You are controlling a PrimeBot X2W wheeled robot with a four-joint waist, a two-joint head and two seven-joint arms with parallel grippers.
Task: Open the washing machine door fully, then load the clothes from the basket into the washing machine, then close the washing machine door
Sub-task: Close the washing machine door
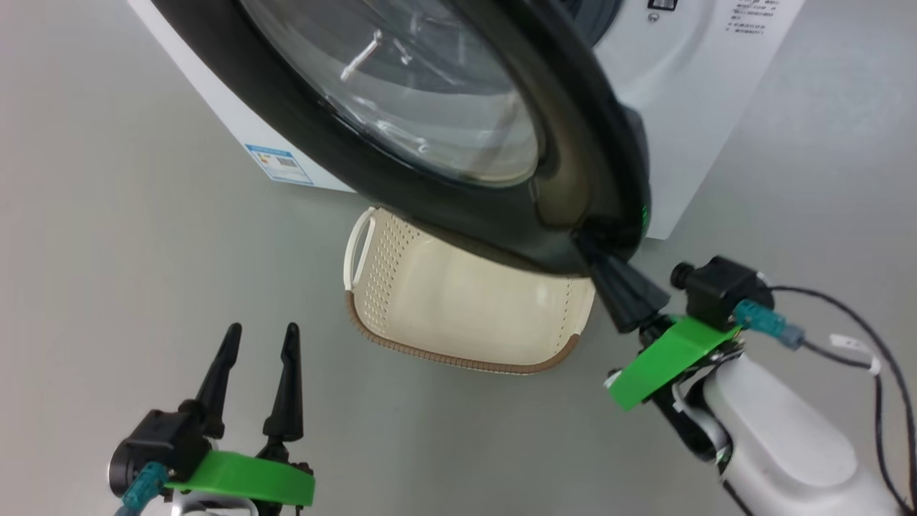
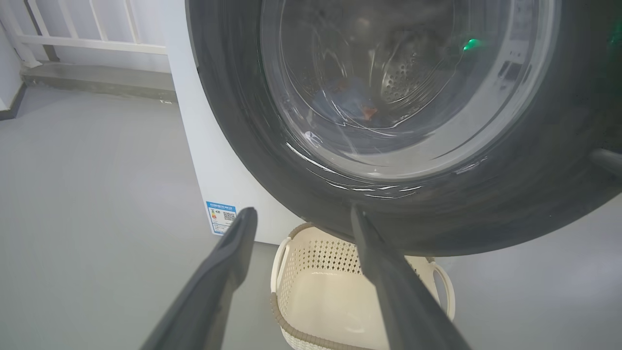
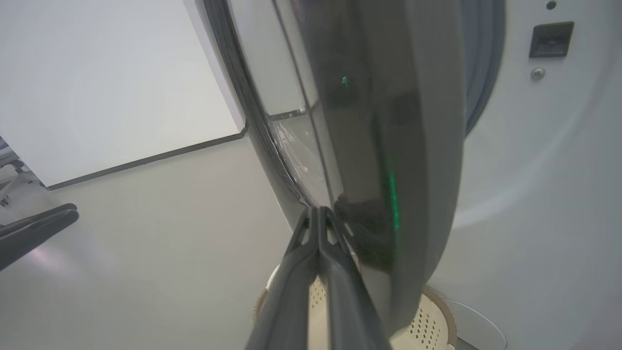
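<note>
The blue label [image 1: 279, 163] on the washing machine [image 1: 688, 107] is illegibly small.

A bare laundry room: a big white front-loading washing machine [image 1: 702, 107] stands on a smooth grey floor [image 1: 107, 215]. A plain white wall [image 3: 97, 73], dark skirting strip [image 3: 146, 158] and white railing [image 2: 87, 46] border it.

The washing machine door [image 1: 584, 136] has a glossy black rim around clear glass, the washing machine [image 1: 688, 107] is white with a small blue label [image 1: 279, 163], the basket [image 1: 387, 269] is cream-white with rows of small holes and a brown woven rim, and the floor [image 1: 107, 215] is plain grey.
</note>
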